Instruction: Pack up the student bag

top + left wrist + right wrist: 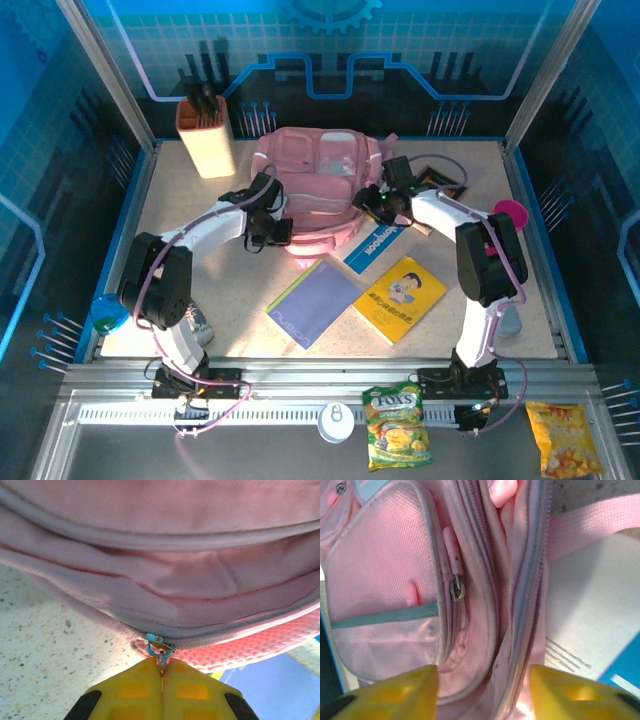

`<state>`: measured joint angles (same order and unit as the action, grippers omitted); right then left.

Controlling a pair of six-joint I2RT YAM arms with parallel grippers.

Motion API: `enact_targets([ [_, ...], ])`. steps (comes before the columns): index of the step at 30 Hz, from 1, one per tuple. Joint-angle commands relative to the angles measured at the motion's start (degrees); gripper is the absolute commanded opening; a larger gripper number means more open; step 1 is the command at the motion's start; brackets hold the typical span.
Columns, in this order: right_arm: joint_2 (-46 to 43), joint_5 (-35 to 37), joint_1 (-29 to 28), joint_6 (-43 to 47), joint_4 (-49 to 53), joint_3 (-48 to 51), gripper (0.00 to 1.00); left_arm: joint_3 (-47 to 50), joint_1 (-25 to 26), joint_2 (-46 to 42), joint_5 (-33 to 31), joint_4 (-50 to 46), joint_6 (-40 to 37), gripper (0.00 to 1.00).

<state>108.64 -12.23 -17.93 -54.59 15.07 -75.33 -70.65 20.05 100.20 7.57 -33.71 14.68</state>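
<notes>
The student bag (310,190), a large pink fabric backpack, lies at the back middle of the table. My left gripper (270,232) is at the bag's near left edge. In the left wrist view its yellow fingers (135,690) are pressed together on the small metal zip pull (163,660) hanging from the blue slider (158,644). My right gripper (377,203) is at the bag's right side. It stands open (482,682), its fingers (405,690) astride the bag's zipped seams and folds (485,605) without pinching them.
In front of the bag lie a purple notebook (313,300), a yellow book (400,297) and a blue-and-white booklet (375,243). A tan holder (205,135) stands at the back left. A dark book (438,180) and a pink cup (508,212) are on the right. Snack bags (397,427) lie off the table's near edge.
</notes>
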Motion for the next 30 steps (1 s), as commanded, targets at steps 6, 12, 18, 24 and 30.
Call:
enact_targets([
  [6, -9.76, 3.18, -3.37, -13.68, 6.60, 3.75, 0.65, -9.33, 2.86, 3.35, 7.33, -2.97, 2.25, 0.00],
  [12, -9.12, 3.51, -9.57, -23.11, 10.16, 4.27, 0.78, -12.03, 3.76, 5.17, 9.40, -3.03, 3.06, 0.00],
  [18, -6.35, 5.49, -11.68, -26.02, 10.99, 1.85, 0.94, -12.08, 4.47, 5.40, 10.05, -3.19, 3.34, 0.00],
  [24, -2.62, 4.68, -11.66, -29.91, 9.88, 0.85, 0.92, -10.83, 4.62, 5.00, 10.62, -2.88, 3.25, 0.00],
  [30, 1.81, 4.65, -11.55, -29.55, 9.47, -1.82, 0.90, -10.50, 4.82, 5.09, 11.15, -2.74, 3.25, 0.00],
])
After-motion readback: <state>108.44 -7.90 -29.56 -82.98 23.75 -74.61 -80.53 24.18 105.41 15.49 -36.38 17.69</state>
